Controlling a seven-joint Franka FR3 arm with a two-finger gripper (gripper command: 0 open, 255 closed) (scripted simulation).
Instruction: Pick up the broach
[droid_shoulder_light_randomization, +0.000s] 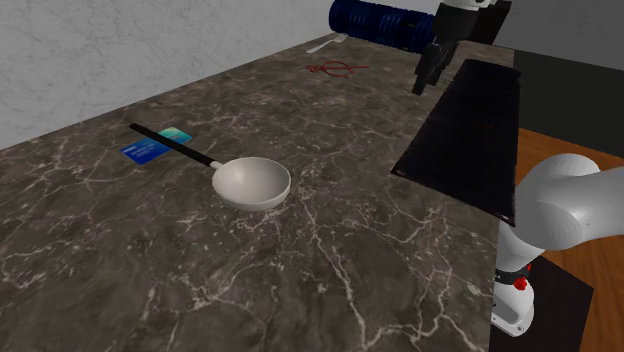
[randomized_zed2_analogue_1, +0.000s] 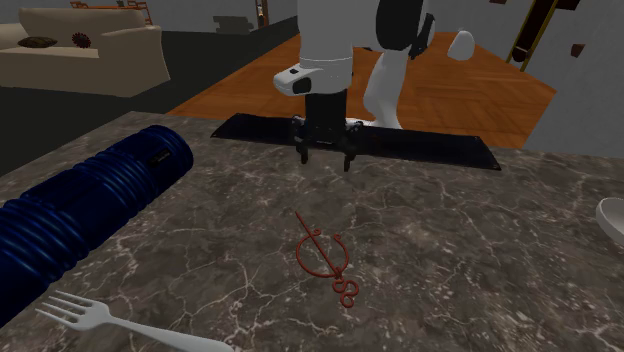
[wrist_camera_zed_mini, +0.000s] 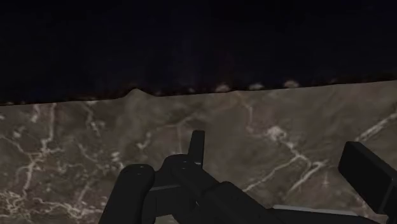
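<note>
The broach (randomized_zed2_analogue_1: 325, 258) lies flat on the counter (droid_shoulder_light_randomization: 300, 270) towards its far end in the shoulder view, with bare stone all around it. The gripper (randomized_zed2_analogue_1: 323, 160) hangs beyond it in the second exterior view, at the edge of the black strip (randomized_zed2_analogue_1: 430, 148). It is apart from the broach, and its two fingers stand spread with nothing between them.

At the second exterior view's left, the ribbed cylinder (randomized_zed2_analogue_1: 80, 215) lies near the broach. The fork (randomized_zed2_analogue_1: 110, 322) rests at the near left, just beside the cylinder. The stretch between gripper and broach is open. In the shoulder view, the ladle (droid_shoulder_light_randomization: 250, 183) and two cards (droid_shoulder_light_randomization: 150, 148) sit well apart from the broach, nearer the camera.

The counter is dark brown marble with pale veins, and the strip along its stand side is flat, matt and rectangular. The broach is thin red wire: a ring crossed by a straight pin, with small loops at one end. The cylinder is dark blue and glossy. The fork is pale, and the ladle has a pale round bowl and a slim black handle.
</note>
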